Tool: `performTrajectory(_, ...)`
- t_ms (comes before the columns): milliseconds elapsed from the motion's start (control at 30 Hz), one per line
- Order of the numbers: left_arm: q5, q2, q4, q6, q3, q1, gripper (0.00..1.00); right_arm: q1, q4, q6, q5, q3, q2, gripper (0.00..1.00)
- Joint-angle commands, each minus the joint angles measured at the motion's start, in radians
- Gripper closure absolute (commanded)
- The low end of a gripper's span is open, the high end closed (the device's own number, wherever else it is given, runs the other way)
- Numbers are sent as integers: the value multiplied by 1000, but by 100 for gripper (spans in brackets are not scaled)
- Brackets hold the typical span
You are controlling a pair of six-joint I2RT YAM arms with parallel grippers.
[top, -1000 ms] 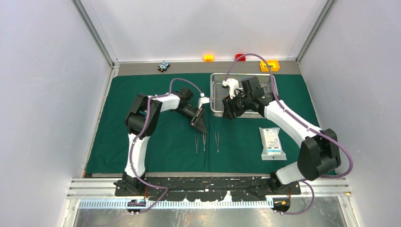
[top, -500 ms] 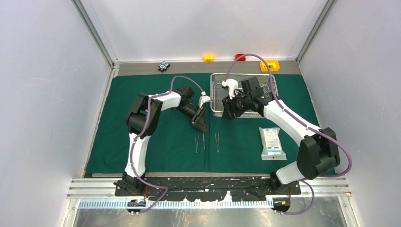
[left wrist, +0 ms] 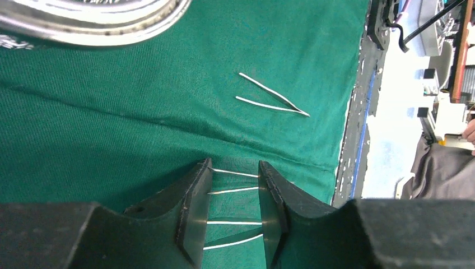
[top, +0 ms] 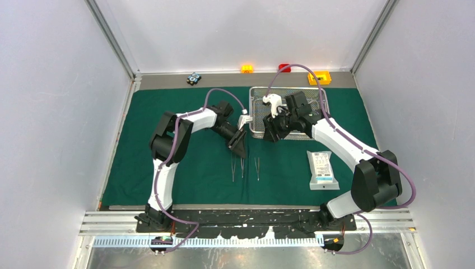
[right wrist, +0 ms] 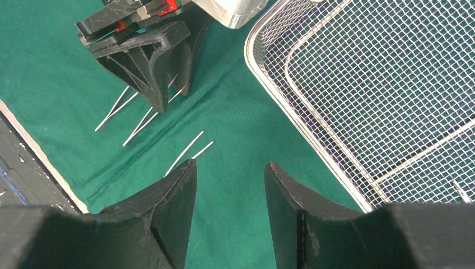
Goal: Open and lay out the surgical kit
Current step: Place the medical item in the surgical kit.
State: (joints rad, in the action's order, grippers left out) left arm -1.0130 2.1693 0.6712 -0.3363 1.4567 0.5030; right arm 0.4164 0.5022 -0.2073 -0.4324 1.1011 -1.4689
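The dark green drape [top: 185, 140] lies spread flat. On it, side by side in the middle, are three slim silver tweezers [top: 233, 168] [top: 242, 167] [top: 257, 168]. My left gripper [top: 240, 145] hovers open just above the far ends of the left two, which show on the cloth between its fingers [left wrist: 232, 190]. The third pair [left wrist: 274, 101] lies apart. The wire-mesh tray [top: 250, 112] sits at the back. My right gripper [top: 273, 134] stands open and empty over bare cloth by the tray's near-left corner [right wrist: 358, 84]. The flat white pouch [top: 322, 170] lies at the right.
A yellow box [top: 319, 77], an orange block [top: 247, 69], a red block [top: 284, 68] and a small dark block [top: 194, 78] sit behind the drape along the back wall. Walls close in both sides. The two grippers are close together.
My left gripper's jaws have opened wider and the hand has shifted slightly toward the tray. The tweezers stay on the cloth. The right arm has not moved.
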Motion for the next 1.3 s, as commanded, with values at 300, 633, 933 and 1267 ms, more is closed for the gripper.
performTrajectory(300, 109, -51, 18, -60, -40, 34, 61, -5, -25, -13, -13, 9, -7, 47)
performTrajectory(633, 148, -78, 8, -58, -57, 42, 60, -5, -22, -15, -14, 11, -8, 47)
performTrajectory(933, 165, -95, 4, -65, -78, 58, 60, -5, -20, -15, -14, 12, -15, 47)
performTrajectory(1267, 182, -98, 1, -41, -81, 61, 58, -7, -19, -17, -16, 11, -13, 47)
